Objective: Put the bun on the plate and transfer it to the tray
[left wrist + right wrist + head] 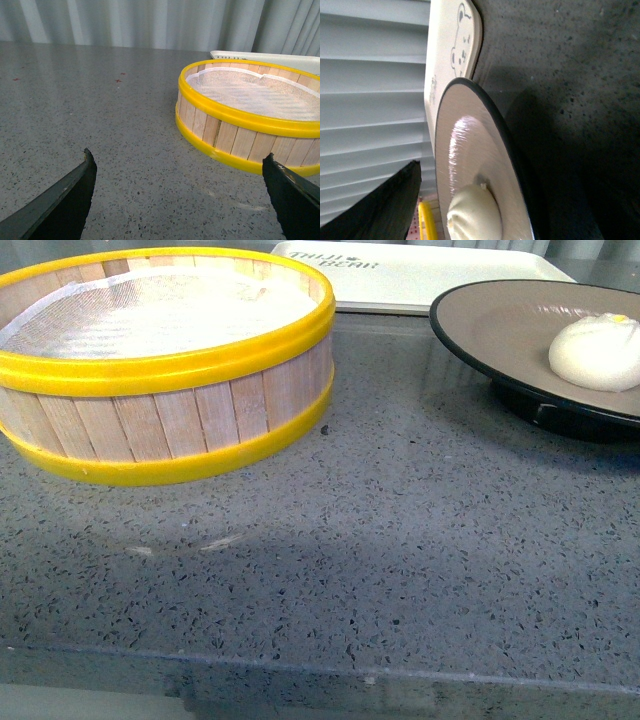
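1. The small white pleated steamed bun point(597, 352) is seated on the wide tan black-rimmed plate point(500, 325), short of the flat white plastic tray point(440, 275).
2. The left gripper point(180, 155) is spread wide, empty.
3. Of the right gripper point(387, 207) one finger is shown; its hold cannot be told.
4. The stiff, slick plate should be gripped at its rim and kept level; the soft bun may roll.
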Action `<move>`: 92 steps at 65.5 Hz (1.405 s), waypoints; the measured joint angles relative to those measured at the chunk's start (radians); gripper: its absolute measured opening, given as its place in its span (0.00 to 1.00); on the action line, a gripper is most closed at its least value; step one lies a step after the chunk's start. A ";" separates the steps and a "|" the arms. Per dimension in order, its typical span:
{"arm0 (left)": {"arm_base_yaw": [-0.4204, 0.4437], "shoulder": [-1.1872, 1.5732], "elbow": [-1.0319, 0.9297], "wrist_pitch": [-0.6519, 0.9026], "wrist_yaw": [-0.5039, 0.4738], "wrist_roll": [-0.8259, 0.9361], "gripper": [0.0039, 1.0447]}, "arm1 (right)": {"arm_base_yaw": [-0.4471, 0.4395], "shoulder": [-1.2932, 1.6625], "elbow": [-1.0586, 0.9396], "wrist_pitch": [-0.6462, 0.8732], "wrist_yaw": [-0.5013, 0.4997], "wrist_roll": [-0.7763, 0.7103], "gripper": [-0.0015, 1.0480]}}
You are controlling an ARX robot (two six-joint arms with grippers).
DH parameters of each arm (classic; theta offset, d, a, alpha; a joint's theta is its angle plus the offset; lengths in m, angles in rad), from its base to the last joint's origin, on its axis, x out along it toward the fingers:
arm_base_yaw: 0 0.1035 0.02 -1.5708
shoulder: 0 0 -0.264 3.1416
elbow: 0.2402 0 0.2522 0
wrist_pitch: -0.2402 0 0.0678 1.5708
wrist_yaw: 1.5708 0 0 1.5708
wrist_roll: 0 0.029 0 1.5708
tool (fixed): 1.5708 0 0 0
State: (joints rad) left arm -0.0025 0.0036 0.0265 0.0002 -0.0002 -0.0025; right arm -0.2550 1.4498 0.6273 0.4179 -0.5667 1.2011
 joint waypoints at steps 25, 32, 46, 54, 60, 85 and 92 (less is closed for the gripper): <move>0.000 0.000 0.000 0.000 0.000 0.000 0.94 | -0.008 0.013 0.000 0.010 -0.015 -0.011 0.33; 0.000 0.000 0.000 0.000 0.000 0.000 0.94 | -0.008 0.013 0.000 0.011 -0.018 -0.013 0.14; 0.000 0.000 0.000 0.000 0.000 0.000 0.94 | -0.011 0.013 0.000 0.017 -0.023 -0.031 0.02; 0.000 0.000 0.000 0.000 0.000 0.000 0.94 | -0.011 0.000 -0.008 0.034 -0.021 -0.035 0.02; 0.000 0.000 0.000 0.000 0.000 0.000 0.94 | -0.012 -0.020 -0.019 0.059 -0.017 -0.049 0.02; 0.000 0.000 0.000 0.000 0.000 0.000 0.94 | -0.041 -0.010 0.103 0.141 -0.006 -0.044 0.02; 0.000 0.000 0.000 0.000 0.000 0.000 0.94 | -0.046 0.065 0.200 0.166 0.031 -0.026 0.02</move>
State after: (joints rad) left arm -0.0025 0.0040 0.0265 0.0002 -0.0002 -0.0025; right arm -0.3008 1.5146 0.8272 0.5838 -0.5358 1.1748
